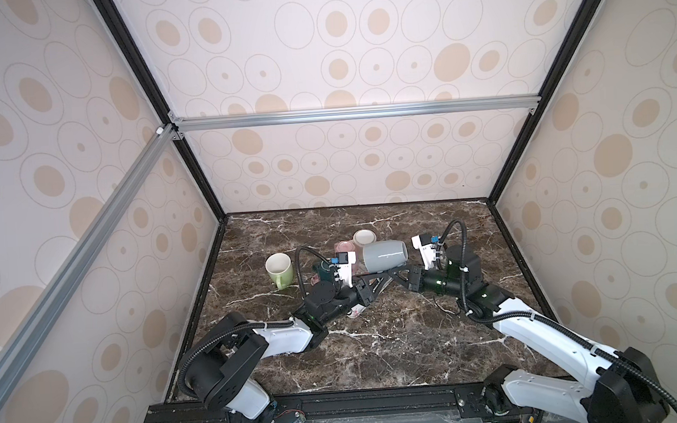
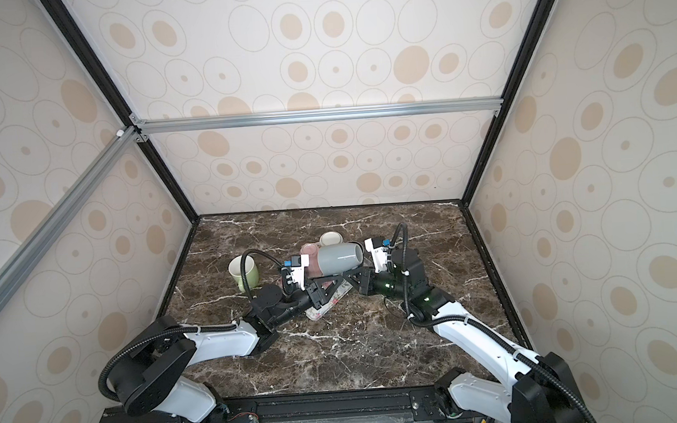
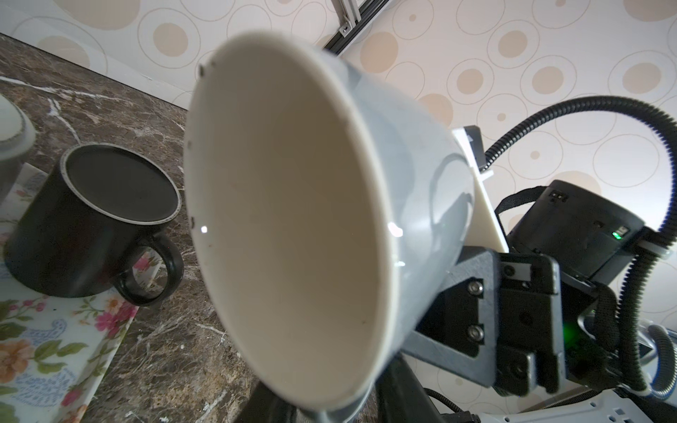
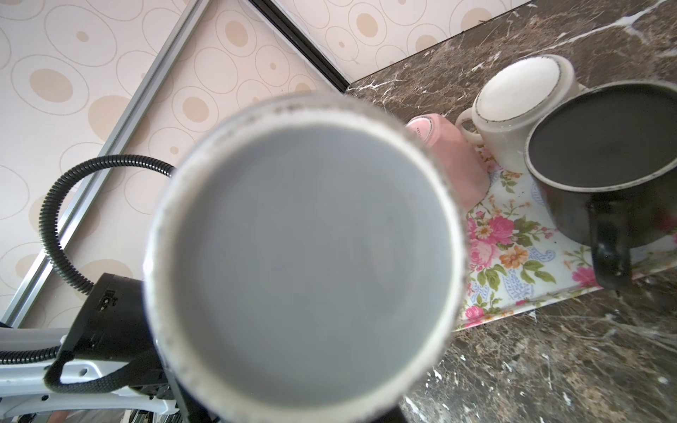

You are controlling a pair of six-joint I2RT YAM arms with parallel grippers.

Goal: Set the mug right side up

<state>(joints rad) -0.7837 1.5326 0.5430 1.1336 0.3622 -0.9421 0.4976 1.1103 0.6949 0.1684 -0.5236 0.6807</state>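
The grey mug hangs on its side above the table's middle. In the left wrist view its cream inside faces the camera. In the right wrist view its grey base fills the picture and hides the jaws. My right gripper reaches under the mug from the right and is shut on it, one finger lying against the mug's side. My left gripper comes in from the left, its dark fingers on either side of the mug's lower edge. Blur hides whether they touch it.
A floral tray lies under the arms. On or by it stand an upside-down black mug, a pink mug and an upside-down cream mug. A green mug stands upright to the left.
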